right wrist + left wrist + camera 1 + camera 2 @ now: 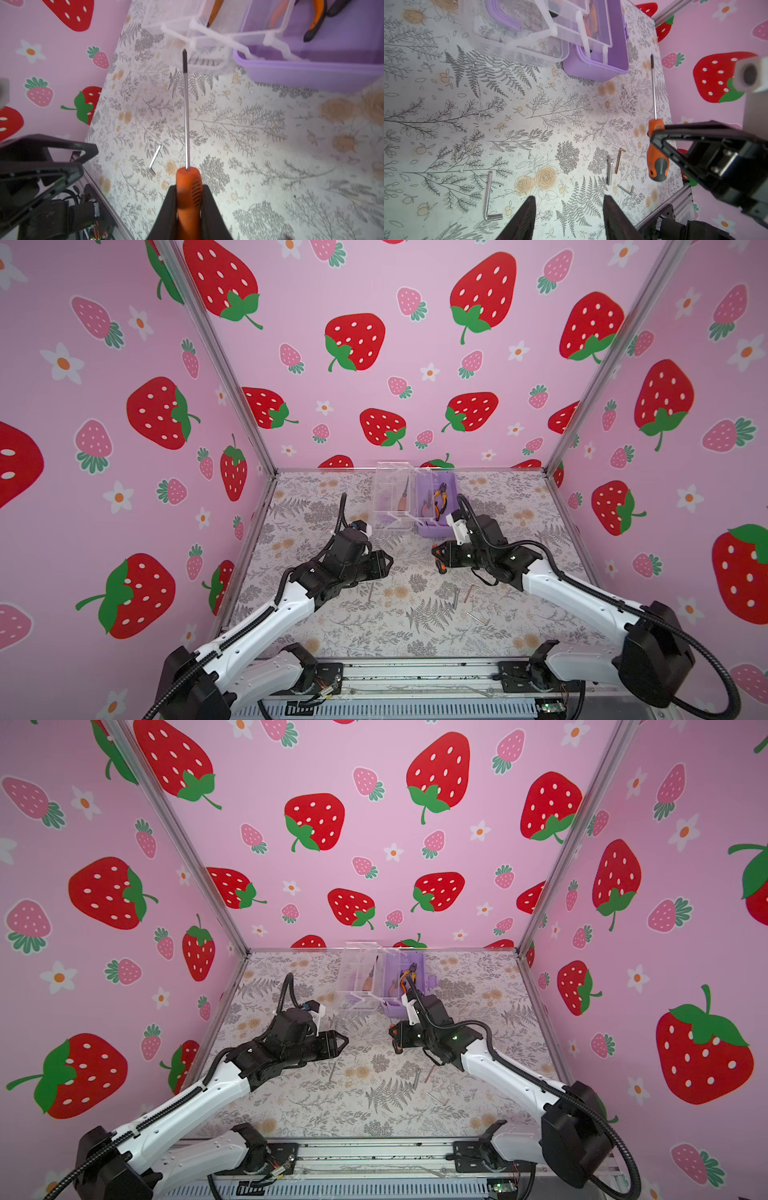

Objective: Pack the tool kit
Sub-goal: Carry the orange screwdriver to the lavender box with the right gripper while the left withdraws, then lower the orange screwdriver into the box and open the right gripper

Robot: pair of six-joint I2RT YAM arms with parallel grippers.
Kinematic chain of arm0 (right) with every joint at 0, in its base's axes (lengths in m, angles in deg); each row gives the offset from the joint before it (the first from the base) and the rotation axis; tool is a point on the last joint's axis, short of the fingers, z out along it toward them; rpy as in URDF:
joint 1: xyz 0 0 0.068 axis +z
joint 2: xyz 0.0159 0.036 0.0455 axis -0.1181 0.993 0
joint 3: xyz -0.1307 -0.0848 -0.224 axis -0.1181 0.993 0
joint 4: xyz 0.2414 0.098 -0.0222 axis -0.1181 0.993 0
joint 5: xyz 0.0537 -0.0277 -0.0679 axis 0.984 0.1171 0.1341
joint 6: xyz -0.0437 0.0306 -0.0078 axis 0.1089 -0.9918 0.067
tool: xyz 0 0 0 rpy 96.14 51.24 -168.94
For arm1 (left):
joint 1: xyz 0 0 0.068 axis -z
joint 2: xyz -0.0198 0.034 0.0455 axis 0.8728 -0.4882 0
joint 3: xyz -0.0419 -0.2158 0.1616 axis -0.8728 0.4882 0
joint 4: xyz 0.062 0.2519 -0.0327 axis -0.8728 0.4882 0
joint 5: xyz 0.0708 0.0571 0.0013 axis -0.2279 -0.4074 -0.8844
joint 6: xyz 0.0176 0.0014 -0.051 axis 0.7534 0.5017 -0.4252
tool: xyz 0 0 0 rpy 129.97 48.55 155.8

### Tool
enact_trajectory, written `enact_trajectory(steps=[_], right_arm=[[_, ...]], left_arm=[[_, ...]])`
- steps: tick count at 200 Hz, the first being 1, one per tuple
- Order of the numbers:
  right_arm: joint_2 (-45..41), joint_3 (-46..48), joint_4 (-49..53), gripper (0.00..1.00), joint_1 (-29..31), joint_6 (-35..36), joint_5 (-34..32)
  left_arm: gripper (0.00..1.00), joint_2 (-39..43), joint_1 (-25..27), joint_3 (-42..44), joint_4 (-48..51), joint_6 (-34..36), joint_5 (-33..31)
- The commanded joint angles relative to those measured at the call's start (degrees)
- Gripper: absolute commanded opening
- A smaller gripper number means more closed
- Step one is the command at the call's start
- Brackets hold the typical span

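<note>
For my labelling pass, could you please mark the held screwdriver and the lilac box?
screwdriver (187, 182): right wrist view, on its orange handle.
lilac box (593, 71): left wrist view, on its outer wall.

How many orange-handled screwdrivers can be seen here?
2: one screwdriver held in the right gripper, the other lying in the clear part of the tool kit. More may hide inside.
</note>
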Motion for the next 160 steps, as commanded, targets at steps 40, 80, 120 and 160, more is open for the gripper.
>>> enact_trajectory(steps=[40, 80, 120, 160], right_arm=[[16.1, -13.9, -13.3, 0.02, -9.4, -4.7, 10.7], [27.8, -25.2, -13.4, 0.02, -11.2, -7.4, 9.3], [37.1, -34.6, -11.5, 0.02, -11.3, -9.6, 3.7], [43.8, -40.3, -9.3, 0.03, -10.9, -10.6, -2.2]], left_arm=[[0.55, 3.1, -2.0, 2.7, -2.4, -0.9, 5.1], [0.55, 2.9, -3.1, 2.7, -2.2, -0.6, 6.0], [0.55, 2.0, -4.3, 2.9, -2.6, -0.6, 6.7], [0.55, 0.7, -4.7, 3.3, -3.5, -0.7, 6.6]])
